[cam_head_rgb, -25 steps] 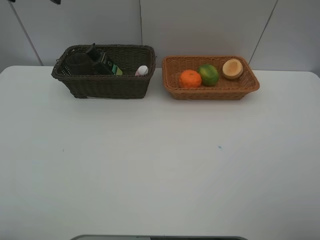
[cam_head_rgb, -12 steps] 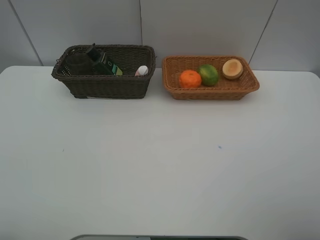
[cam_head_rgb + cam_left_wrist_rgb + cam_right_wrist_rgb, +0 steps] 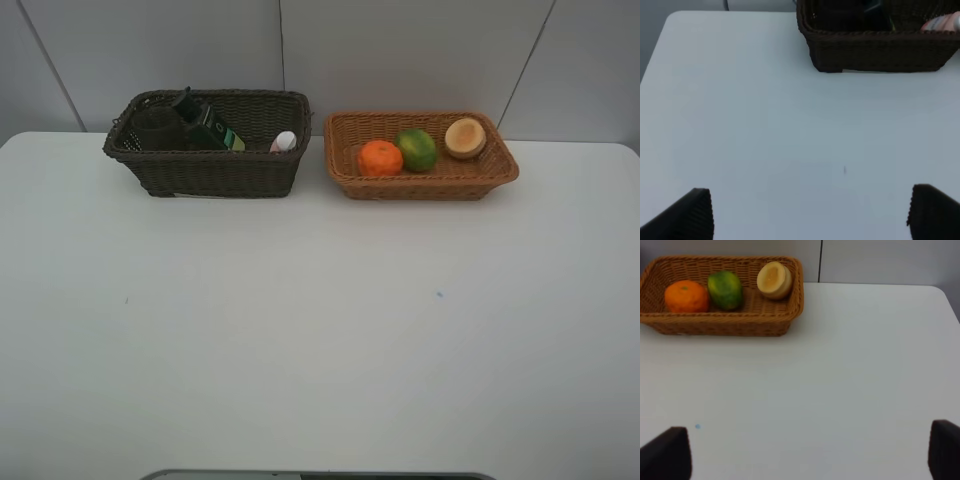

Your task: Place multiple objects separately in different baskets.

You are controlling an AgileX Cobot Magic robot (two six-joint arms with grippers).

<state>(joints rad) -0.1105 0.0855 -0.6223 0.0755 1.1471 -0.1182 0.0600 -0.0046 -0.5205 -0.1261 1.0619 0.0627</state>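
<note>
At the back left, the dark brown basket (image 3: 215,172) holds a dark-looking cup (image 3: 158,128), a green-black pump bottle (image 3: 205,125) and a pink spray bottle (image 3: 284,141). Beside it, the tan basket (image 3: 430,185) holds an orange (image 3: 380,158), a green fruit (image 3: 417,149) and a peach-like fruit (image 3: 465,137) with its pale side showing. Neither gripper shows in the high view. My left gripper (image 3: 810,215) is open over bare table, well short of the dark basket (image 3: 880,50). My right gripper (image 3: 805,452) is open too, well short of the tan basket (image 3: 725,322).
The white table (image 3: 320,330) spreads wide in front of both baskets, with a tiny blue speck (image 3: 438,295) on it. A grey panelled wall (image 3: 400,50) stands right behind the baskets. A dark edge (image 3: 320,476) shows at the table's near side.
A dark bit of arm at the top left edge of the high view has gone out of the picture. The baskets and their contents have not moved.
</note>
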